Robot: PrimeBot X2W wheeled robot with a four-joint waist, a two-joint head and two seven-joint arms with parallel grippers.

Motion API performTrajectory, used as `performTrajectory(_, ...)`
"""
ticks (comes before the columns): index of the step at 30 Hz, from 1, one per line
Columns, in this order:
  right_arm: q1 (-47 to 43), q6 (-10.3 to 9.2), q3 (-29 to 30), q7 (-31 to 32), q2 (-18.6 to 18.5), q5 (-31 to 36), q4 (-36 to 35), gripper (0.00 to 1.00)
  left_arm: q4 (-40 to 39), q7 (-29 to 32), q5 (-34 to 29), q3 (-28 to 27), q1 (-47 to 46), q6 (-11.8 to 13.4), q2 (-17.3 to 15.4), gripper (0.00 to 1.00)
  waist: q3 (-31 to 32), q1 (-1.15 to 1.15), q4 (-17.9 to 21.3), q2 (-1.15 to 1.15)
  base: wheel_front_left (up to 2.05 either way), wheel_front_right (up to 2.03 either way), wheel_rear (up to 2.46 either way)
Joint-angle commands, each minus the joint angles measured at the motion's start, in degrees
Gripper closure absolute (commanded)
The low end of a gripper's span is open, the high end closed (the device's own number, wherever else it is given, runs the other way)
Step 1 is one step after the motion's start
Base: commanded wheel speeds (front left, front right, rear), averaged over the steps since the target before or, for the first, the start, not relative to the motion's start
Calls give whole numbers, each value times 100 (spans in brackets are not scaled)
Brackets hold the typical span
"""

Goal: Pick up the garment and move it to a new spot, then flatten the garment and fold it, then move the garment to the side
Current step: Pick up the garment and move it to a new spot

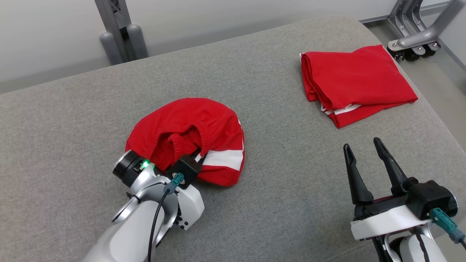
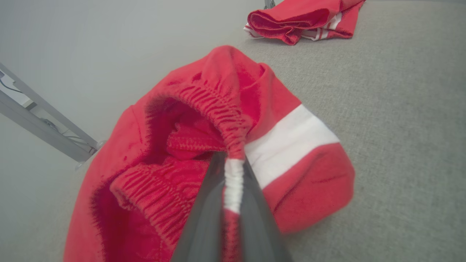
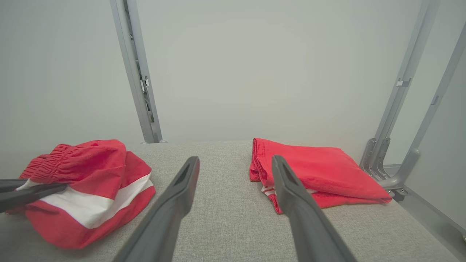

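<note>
Garment [image 1: 182,123] bunched — waistband [image 2: 218,109] faces left pincer [image 2: 233,162] (clamped).

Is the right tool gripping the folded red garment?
No, the right tool stands open and empty, short of the folded red garment.

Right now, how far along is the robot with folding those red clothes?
One red garment already lies folded at the far right. The left hand is clamped on the waistband of the crumpled shorts; the right hand hangs open and empty. Moving, flattening, folding and setting them aside remain.
</note>
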State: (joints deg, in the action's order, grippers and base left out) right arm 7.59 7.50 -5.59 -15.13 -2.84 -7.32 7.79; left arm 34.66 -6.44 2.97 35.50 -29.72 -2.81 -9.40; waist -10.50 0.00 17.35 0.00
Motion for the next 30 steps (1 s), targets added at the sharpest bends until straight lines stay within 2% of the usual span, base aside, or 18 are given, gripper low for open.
performTrajectory(1, 2, -2, 25, -1, -18, -23, -14, 0, 80, -102, 60, -38, 54, 64, 40, 56, 21, 0, -20, 0, 0, 0, 0)
performTrajectory(2, -16, -2, 23, -1, -17, -12, 2, 0, 153, -168, 109, -54, 85, 83, 89, 8, 48, 0, -45, 0, 0, 0, 0)
performTrajectory(3, -30, -2, 15, -1, -17, -7, 15, 0, 196, -234, 156, -80, 105, 108, 134, 0, 78, 0, -70, 0, 0, 0, 0)
performTrajectory(10, -148, -2, -80, -1, -19, -63, 90, 0, 196, -473, 704, -414, 407, 377, 405, 0, 422, 0, -407, 0, 0, 0, 0)
performTrajectory(19, -377, -2, -189, -1, -21, -126, 171, 0, -764, -715, 1154, -646, 1152, 633, 468, 0, 829, 0, -1183, 0, 0, 0, 0)
performTrajectory(30, -622, -2, 48, 0, -22, -165, 163, 0, -2141, -871, 1282, -1299, 2437, 1425, 260, 0, 1208, 0, -1845, 0, 0, 0, 0)
